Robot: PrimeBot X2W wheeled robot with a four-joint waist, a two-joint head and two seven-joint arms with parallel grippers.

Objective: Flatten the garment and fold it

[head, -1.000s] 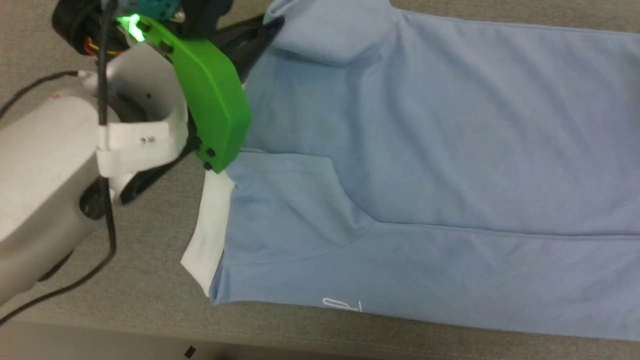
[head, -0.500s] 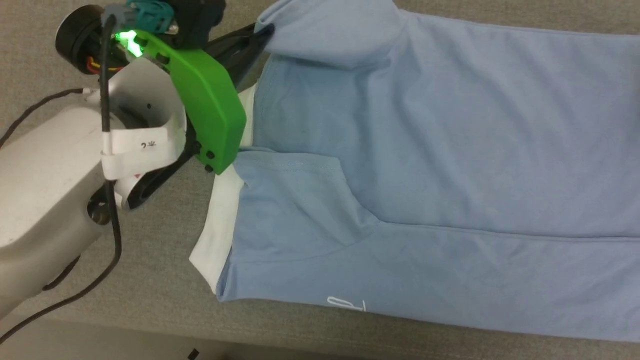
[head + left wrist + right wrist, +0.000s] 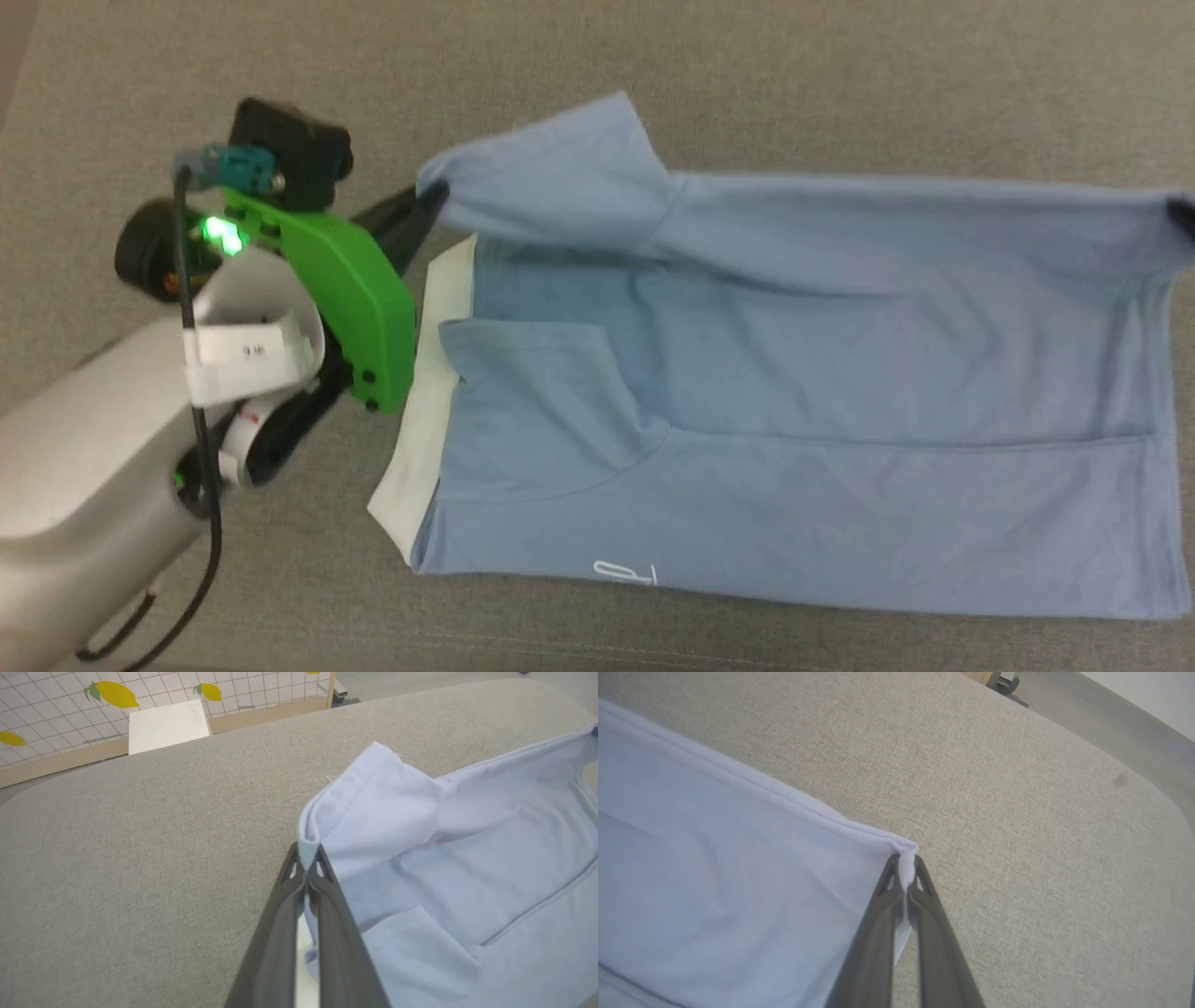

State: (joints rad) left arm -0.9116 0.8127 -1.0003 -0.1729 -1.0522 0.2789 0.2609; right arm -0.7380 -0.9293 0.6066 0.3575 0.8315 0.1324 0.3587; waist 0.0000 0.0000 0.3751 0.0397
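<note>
The garment (image 3: 794, 373), a light blue polo shirt, lies sideways on the grey table with its white collar (image 3: 425, 401) to the left and a small white logo (image 3: 624, 571) near the front edge. My left gripper (image 3: 429, 191) is shut on the edge of the far sleeve (image 3: 373, 807) and holds it a little above the table. In the left wrist view the fingertips (image 3: 320, 861) pinch the sleeve's hem. My right gripper (image 3: 906, 863) is shut on the far corner of the bottom hem (image 3: 714, 882). Its dark tip (image 3: 1181, 213) shows at the shirt's right end.
Grey fabric covers the table (image 3: 747, 84), with bare room beyond the shirt. Past the far edge stand a lemon-patterned tiled panel (image 3: 56, 700) and a white board (image 3: 168, 723). The table's rounded corner (image 3: 1157, 793) and the floor lie to the right.
The head camera has drawn back, so the whole shirt is in view. The far edge has lifted off the neckline, uncovering more of the white collar. My left gripper still holds the sleeve.
</note>
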